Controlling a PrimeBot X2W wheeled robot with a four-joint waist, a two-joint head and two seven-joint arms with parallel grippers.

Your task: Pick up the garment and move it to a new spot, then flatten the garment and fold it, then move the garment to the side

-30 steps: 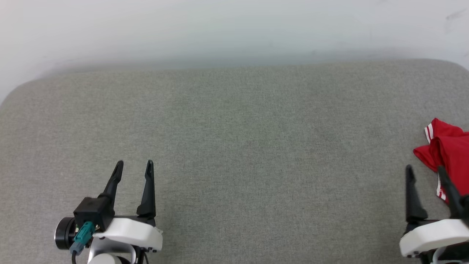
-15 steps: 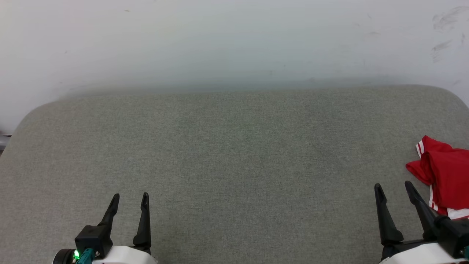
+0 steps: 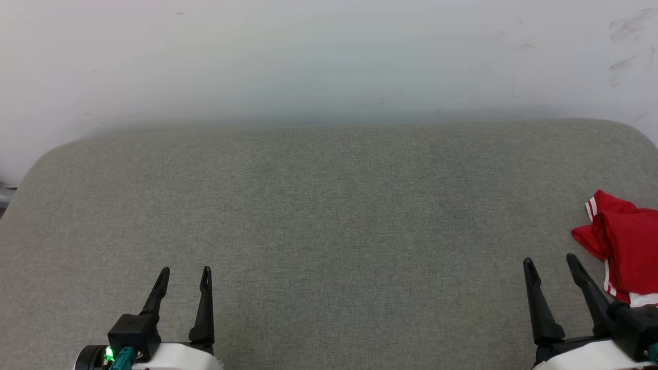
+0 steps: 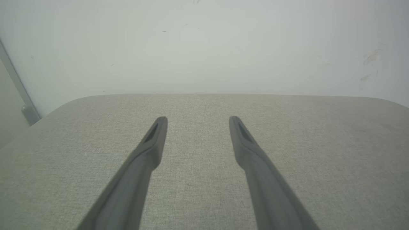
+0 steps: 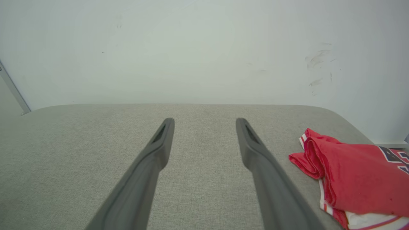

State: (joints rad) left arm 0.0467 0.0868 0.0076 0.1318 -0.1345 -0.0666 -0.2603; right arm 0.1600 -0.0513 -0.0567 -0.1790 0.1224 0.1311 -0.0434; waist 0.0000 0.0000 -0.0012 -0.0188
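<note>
In the head view, the left gripper sits low on the left, its two fingers spread apart with nothing between them. The right gripper sits low on the right, likewise spread and empty. The shirt lies in a bunched, layered heap at the far right edge of the grey cushion, just beside the right gripper and well apart from the left one.

The left wrist view has the left gripper wide open over bare cushion, pointing toward the pale wall.

The right wrist view has the right gripper wide open too. The shirt lies off to its right, with red folds on top, white cloth and striped trim beneath, and dark lettering at the frame's edge.

The shirt looks light, thin and limp, so it will likely sag and open out when lifted. A pinch through the thick rolled edge nearest the fingers seems the surest hold, since catching only the top layer may drag the heap apart.
</note>
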